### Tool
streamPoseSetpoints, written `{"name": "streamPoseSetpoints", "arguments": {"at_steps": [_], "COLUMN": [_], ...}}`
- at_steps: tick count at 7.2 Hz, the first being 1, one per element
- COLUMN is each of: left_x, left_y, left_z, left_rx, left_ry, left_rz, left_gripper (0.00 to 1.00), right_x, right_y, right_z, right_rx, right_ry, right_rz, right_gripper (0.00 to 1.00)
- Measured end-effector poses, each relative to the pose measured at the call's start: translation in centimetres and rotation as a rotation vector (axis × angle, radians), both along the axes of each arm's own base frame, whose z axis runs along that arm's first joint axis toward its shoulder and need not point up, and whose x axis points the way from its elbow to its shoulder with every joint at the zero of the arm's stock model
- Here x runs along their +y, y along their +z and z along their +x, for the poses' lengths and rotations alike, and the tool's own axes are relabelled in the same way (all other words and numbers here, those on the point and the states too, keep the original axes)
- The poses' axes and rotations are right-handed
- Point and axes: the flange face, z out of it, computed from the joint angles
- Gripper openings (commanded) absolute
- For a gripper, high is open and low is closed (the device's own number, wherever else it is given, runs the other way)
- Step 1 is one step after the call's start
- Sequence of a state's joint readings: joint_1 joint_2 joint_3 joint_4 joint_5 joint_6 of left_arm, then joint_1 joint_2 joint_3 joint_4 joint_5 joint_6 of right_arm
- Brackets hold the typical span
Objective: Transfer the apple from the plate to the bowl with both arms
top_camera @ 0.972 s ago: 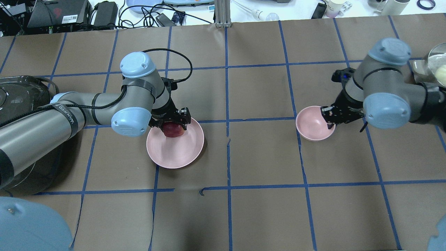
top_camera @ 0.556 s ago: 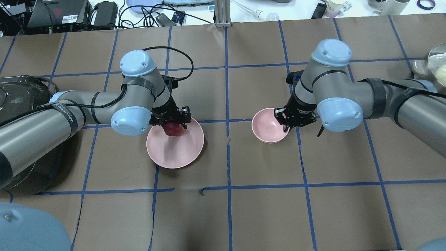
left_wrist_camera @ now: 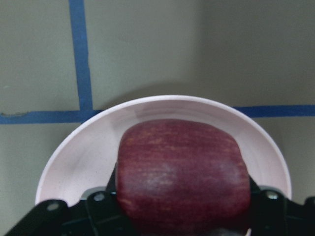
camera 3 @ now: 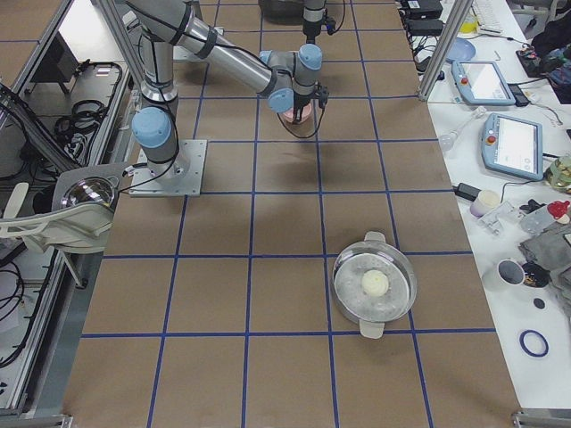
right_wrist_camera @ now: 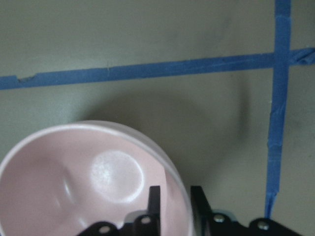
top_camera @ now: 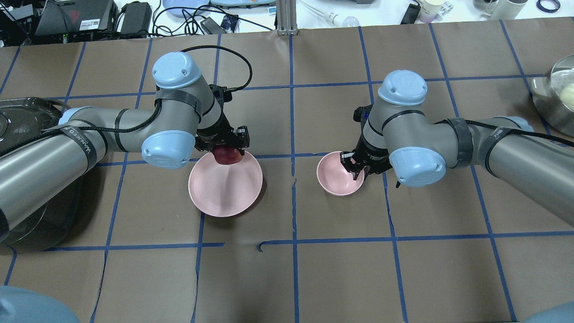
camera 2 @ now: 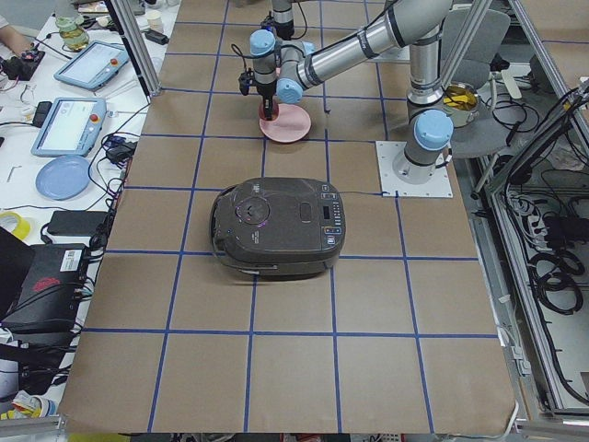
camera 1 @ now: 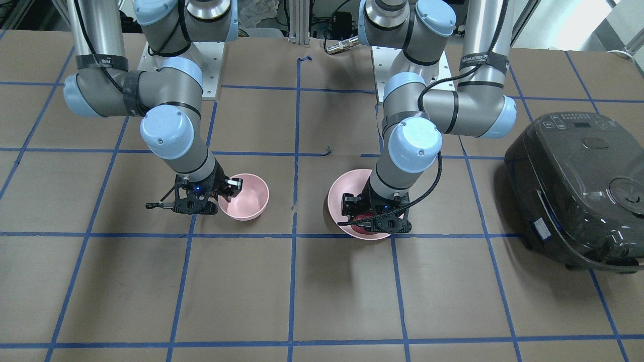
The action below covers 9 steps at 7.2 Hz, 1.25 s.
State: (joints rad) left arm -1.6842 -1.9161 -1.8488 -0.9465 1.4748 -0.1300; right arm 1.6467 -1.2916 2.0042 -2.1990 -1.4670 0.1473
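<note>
The dark red apple (top_camera: pixel 228 155) is clamped in my left gripper (top_camera: pixel 227 150), just above the far edge of the wide pink plate (top_camera: pixel 224 190). The left wrist view shows the apple (left_wrist_camera: pixel 182 172) between the jaws, with the plate (left_wrist_camera: pixel 81 152) below it. My right gripper (top_camera: pixel 356 169) is opening at the right rim of the small pink bowl (top_camera: pixel 334 178), right of the plate and low over the table. In the right wrist view one finger (right_wrist_camera: pixel 154 197) is inside the bowl (right_wrist_camera: pixel 74 187) and one is outside. The bowl holds nothing.
A black rice cooker (top_camera: pixel 22 121) stands at the table's left end, under my left arm. A metal pot (top_camera: pixel 558 96) with a pale ball in it is at the far right. Blue tape lines grid the brown table. Cables and devices lie beyond the far edge.
My right arm has carried the bowl leftward, from the right side to near the table's middle. My left gripper has raised the apple slightly toward the plate's far edge.
</note>
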Motion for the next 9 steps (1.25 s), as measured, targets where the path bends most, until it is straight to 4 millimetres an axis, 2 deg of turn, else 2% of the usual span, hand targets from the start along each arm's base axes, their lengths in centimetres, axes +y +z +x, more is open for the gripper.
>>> {"name": "streamPoseSetpoints", "arguments": {"at_steps": [1,2,3,4,6,7,8,9], "left_x": [-0.3,0.0,0.6,1.4,3.3,4.2,5.0,6.0], "left_y": [0.9,1.8,2.4,2.5,2.4,2.4,2.5,2.5], "left_z": [-1.3,-2.9,-4.9,-7.2,-11.8,-14.1,-15.8,-17.4], "left_rx": [0.015,0.040,0.074,0.100,0.126,0.140,0.154,0.159], "left_ry": [0.017,0.038,0.070,0.110,0.157,0.177,0.187,0.192], "left_rz": [-0.013,-0.020,-0.017,-0.006,-0.010,-0.025,-0.039,-0.040], "left_gripper": [0.11,0.10,0.10,0.10,0.10,0.10,0.08,0.08], "right_x": [-0.8,-1.6,-2.0,-1.9,-0.8,-0.5,-0.5,-0.5], "right_y": [1.7,5.3,10.0,15.7,26.2,29.3,30.5,30.9], "right_z": [-0.1,-0.2,-0.3,-0.5,-0.9,-1.0,-1.0,-1.0], "right_rx": [0.007,0.018,0.035,0.055,0.101,0.111,0.114,0.114], "right_ry": [-0.004,-0.005,-0.005,-0.003,-0.001,-0.003,-0.003,-0.002], "right_rz": [-0.030,-0.054,-0.064,-0.069,-0.084,-0.099,-0.102,-0.102], "right_gripper": [1.00,1.00,1.00,1.00,1.00,1.00,1.00,1.00]}}
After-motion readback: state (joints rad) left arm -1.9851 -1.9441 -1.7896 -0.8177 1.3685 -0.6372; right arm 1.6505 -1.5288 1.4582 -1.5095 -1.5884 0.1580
